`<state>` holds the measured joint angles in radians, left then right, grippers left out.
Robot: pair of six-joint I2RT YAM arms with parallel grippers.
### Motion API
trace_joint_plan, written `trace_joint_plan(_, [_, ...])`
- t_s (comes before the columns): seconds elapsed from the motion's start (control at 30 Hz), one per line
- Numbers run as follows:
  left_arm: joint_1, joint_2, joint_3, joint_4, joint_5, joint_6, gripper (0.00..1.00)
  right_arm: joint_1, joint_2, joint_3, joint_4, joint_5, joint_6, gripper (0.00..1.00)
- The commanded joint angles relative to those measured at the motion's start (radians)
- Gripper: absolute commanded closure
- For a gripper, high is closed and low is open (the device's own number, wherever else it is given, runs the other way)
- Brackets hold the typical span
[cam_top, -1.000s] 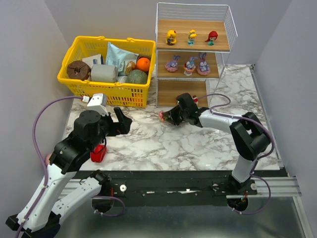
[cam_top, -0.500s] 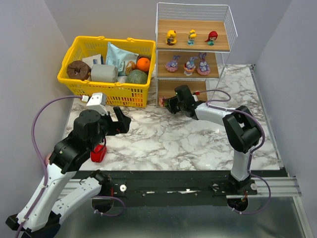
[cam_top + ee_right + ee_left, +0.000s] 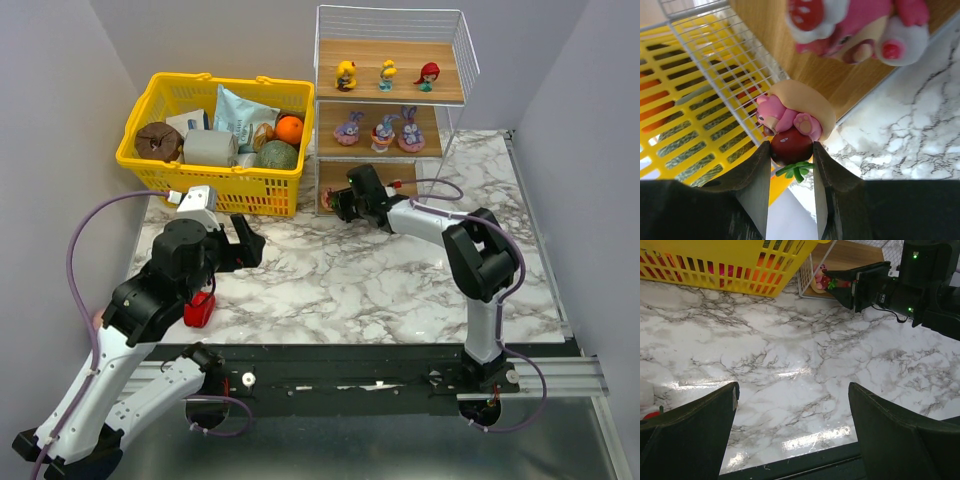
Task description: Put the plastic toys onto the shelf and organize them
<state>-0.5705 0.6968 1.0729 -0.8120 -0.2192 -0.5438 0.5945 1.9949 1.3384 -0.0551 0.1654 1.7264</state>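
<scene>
Right wrist view: right claw [image 3: 791, 151] clamps a glossy pink bear figurine [image 3: 790, 117] by its round red base, at the smooth wooden bottom board of the wire-sided shelf [image 3: 850, 85]. Left claw [image 3: 792, 390] gapes wide above the marbled surface [image 3: 790, 340].

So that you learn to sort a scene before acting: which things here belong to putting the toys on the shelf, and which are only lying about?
Belong to the job: shelf; three dolls, top board; three bunny figures, middle board; pink bear toy in the right arm's jaws; another pink toy, bottom board.
Lying about: yellow basket and its contents; red pepper.
</scene>
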Motion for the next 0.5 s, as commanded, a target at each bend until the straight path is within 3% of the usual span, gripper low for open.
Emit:
trace_joint_plan(0.0, [0.004, 0.001, 0.022, -0.015, -0.026, 0.018, 0.01, -0.002, 0.024, 0.025, -0.055, 0.046, 0.05, 0.72])
trace_joint_plan(0.47, [0.004, 0.01, 0.025, -0.021, -0.029, 0.024, 0.01, -0.004, 0.056, 0.012, -0.058, 0.074, 0.124, 0.68])
